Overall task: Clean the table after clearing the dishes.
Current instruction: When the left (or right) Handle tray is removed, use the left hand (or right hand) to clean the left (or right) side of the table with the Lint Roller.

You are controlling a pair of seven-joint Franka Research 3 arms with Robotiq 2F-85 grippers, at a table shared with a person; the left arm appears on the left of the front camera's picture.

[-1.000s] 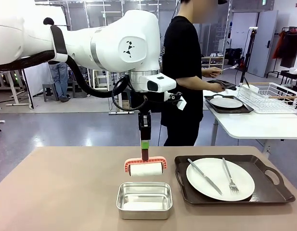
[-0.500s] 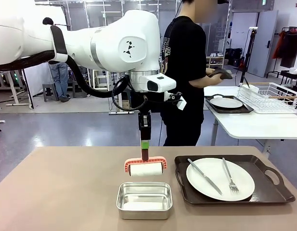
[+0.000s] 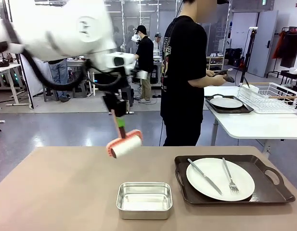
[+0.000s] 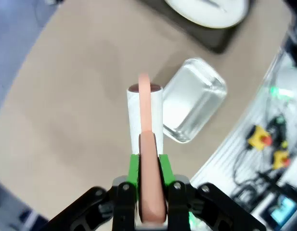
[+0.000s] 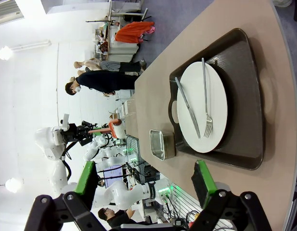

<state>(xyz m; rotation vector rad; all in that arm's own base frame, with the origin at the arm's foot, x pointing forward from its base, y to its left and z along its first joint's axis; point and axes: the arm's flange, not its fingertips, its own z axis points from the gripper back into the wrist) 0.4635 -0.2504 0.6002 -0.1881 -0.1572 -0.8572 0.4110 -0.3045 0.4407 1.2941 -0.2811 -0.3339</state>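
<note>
On the table (image 3: 57, 192), just right of the steel pan (image 3: 144, 199), sits a dark tray (image 3: 276, 192). It carries a white plate (image 3: 220, 179) with a knife (image 3: 204, 176) and a fork (image 3: 228, 175) laid on it. Well behind the pan and to its right, a second tray (image 3: 211, 101) with a second plate (image 3: 226, 103) rests on a white table (image 3: 254, 126) beside a wire rack (image 3: 276, 96). A person (image 3: 179, 72) stands at that table.

Behind the pan, slightly to its left, the left gripper (image 3: 120, 121) is clamped tight on the salmon handle of a lint roller (image 3: 125, 146). The white roll hangs tilted over the table, well clear of the surface.

The right gripper (image 5: 144, 179) stands beyond the tray from the pan, with jaws spread wide and nothing between them.
</note>
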